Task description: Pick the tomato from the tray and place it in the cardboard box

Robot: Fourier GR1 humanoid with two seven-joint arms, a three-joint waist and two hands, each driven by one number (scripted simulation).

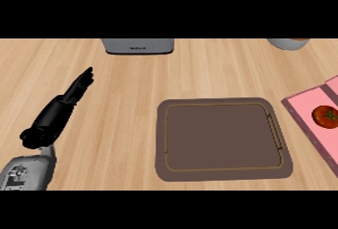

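- Sitting inside the pink container (305,103) at the tabletop's right edge, the tomato (325,115) already appears to be in what I take to be the cardboard box, though the frame crops most of it off.
- The dark brown tray (223,138) lies in the middle of the tabletop (119,116), just beside the box, with nothing on it.
- The left robot hand (66,105) rests over the left part of the tabletop, fingers straight and together, holding nothing, well apart from tray and tomato.
- The right robot hand does not show at all.
- Judging by this, the placing step looks finished; what is left is probably only for the arms to settle clear.
- A grey appliance (137,46) sits at the far edge, and a pale round vessel (289,43) near the far right corner.
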